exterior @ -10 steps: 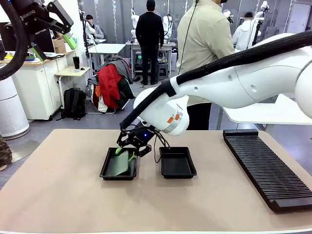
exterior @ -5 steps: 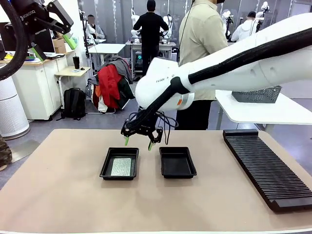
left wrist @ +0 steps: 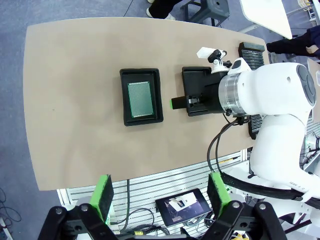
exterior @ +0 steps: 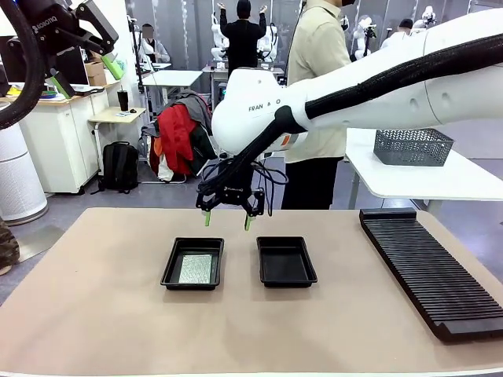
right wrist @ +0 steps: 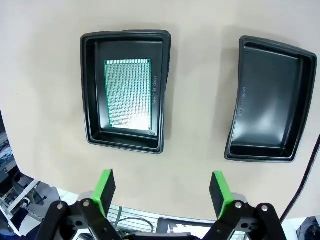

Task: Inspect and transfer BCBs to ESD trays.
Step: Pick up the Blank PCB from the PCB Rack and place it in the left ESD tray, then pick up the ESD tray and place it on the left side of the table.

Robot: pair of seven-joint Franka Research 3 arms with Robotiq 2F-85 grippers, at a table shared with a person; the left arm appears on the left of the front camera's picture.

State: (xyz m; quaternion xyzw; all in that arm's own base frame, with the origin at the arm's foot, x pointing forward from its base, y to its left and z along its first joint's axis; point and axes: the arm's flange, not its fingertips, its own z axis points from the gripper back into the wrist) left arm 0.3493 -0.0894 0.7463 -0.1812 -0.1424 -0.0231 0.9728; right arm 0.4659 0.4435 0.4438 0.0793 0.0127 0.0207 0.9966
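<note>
- While the right arm [exterior: 377, 78] reaches in from 3 o'clock, the tan table [exterior: 94, 314] spreads across the lower half of the front view and carries everything below.
- That white arm, with a black ribbed hose along it, bends down at its wrist over the middle of the table.
- A person [exterior: 318, 86] in a pale jacket and dark trousers stands at the far edge, at 12 o'clock from the trays.
- A long black slotted rack [exterior: 432, 275] lies along the table's 3 to 4 o'clock side, well apart from the trays.
- A grey mesh basket [exterior: 414, 146] sits on a white side table at 2 o'clock, behind the rack.
- Two black ESD trays sit side by side near the table's centre, apart from each other: the left tray [exterior: 169, 271] at 9 o'clock of the pair and the right tray [exterior: 287, 263] at 3 o'clock, its floor bare.
- The BCB [exterior: 196, 269] lies flat on the floor of the left tray, long side along the tray's long side. In the right wrist view it looks nearer one long wall than the other, though glare washes out part of its dotted green face.
- The right gripper [exterior: 227, 221] hangs in the air at 12 o'clock of the gap between the trays, touching neither. Its green-tipped fingers point down, spread wide, with nothing between them.
- The left gripper [left wrist: 160, 195] is raised high at the front view's 10 o'clock corner, looking down on the whole table. Its jaws are spread wide and hold nothing.
</note>
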